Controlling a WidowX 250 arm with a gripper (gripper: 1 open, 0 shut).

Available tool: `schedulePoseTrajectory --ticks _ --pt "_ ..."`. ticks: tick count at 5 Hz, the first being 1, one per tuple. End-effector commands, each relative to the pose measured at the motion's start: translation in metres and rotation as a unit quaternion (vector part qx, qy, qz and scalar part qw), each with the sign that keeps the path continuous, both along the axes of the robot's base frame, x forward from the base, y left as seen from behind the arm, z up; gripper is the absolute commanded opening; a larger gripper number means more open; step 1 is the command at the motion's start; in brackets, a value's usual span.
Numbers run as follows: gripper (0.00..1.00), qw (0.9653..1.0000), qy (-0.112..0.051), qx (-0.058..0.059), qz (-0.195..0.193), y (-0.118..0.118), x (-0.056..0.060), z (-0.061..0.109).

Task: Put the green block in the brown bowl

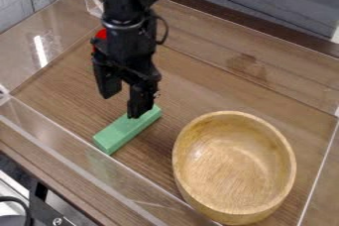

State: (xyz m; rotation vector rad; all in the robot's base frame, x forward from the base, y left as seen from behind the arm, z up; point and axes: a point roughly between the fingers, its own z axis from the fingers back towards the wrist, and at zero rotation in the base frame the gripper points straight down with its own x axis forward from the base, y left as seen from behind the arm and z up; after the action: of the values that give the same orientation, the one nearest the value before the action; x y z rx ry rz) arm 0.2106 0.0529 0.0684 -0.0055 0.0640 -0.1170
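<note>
Judging by its look, your long, flat, light-green block (pixel 129 129) is light, stiff and perhaps slippery, not fragile. It lies near the front edge of the wooden tabletop (pixel 66 114), left of the large round light-brown wooden bowl (pixel 235 168) and apart from it. Your black claw (pixel 122 108) stands wide apart above its far end, holding nothing. Take the block mid-length, across its narrow width, so it won't tip.

On our wooden tabletop (pixel 199 40) we list: one light-green rectangular block (pixel 129 129), lying flat and diagonal; one round brown bowl (pixel 235 166), to the block's right, apart from it; one black gripper (pixel 117 103), jaws open, above the block's far end; one red toy (pixel 101 34), partly hidden behind the arm.
</note>
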Motion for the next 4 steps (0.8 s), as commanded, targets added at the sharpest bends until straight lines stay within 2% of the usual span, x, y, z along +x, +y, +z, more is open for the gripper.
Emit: schedulePoseTrajectory --ticks 1,4 --pt "1.00 0.9997 -0.026 0.002 0.002 0.005 0.006 -0.003" --pt "1.00 0.9997 -0.021 -0.004 0.015 0.009 0.011 -0.033"
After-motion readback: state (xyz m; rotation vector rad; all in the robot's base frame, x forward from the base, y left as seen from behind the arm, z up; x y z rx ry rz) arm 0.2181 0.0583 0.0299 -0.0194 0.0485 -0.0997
